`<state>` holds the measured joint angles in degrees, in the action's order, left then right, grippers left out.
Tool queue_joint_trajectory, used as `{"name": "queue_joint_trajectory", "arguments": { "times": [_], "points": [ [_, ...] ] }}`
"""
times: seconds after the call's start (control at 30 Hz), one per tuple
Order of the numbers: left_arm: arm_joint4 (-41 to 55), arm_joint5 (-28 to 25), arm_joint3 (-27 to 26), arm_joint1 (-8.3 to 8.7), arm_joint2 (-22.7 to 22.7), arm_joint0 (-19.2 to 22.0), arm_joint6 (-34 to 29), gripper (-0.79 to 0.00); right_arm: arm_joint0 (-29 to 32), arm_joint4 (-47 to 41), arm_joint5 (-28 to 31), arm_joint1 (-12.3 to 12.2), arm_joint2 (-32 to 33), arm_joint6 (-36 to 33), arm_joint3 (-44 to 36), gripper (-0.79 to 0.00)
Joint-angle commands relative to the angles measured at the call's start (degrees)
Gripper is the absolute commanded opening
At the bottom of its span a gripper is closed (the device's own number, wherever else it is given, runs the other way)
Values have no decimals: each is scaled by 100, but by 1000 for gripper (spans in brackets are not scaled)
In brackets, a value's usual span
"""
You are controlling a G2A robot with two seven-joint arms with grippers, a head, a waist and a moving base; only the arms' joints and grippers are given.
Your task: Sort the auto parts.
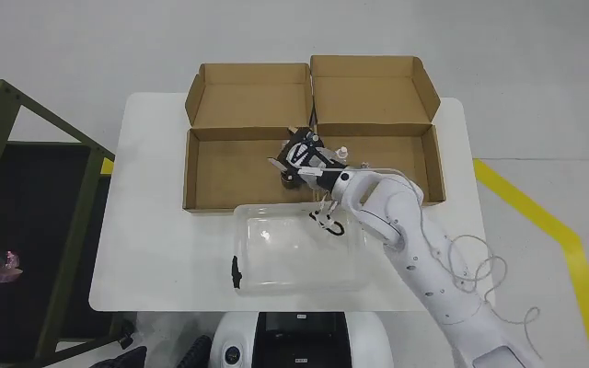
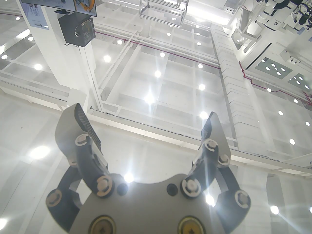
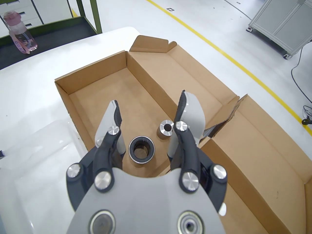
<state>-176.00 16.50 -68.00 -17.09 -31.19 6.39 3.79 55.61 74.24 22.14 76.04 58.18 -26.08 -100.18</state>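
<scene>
On the worktop [image 1: 156, 184], two cardboard boxes sit behind the clear bin [image 1: 276, 267]; our right pincer [image 3: 149, 98] hangs spread, empty, over one — bearing ring [image 3: 132, 150] and small sleeve [image 3: 162, 133] lie beneath. Placing step, we judge; next, lift clear and seek another part.

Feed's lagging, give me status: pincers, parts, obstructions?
Right pincer open, empty, above cardboard box. Left pincer open, empty, pointing at ceiling. Bearing ring and metal sleeve sit in box below right pincer. Nothing between.
</scene>
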Motion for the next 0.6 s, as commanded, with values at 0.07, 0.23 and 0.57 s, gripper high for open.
{"name": "queue_joint_trajectory", "arguments": {
  "times": [0.07,0.23,0.57],
  "points": [
    [0,0,0,0,0,0,0,0,486,92,264,-115,417,166,-400,-222],
    [0,0,0,0,0,0,0,0,1157,261,474,-256,1016,569,-737,-117],
    [0,0,0,0,0,0,0,0,2088,285,596,-429,2036,1618,-756,-86]
  ]
}}
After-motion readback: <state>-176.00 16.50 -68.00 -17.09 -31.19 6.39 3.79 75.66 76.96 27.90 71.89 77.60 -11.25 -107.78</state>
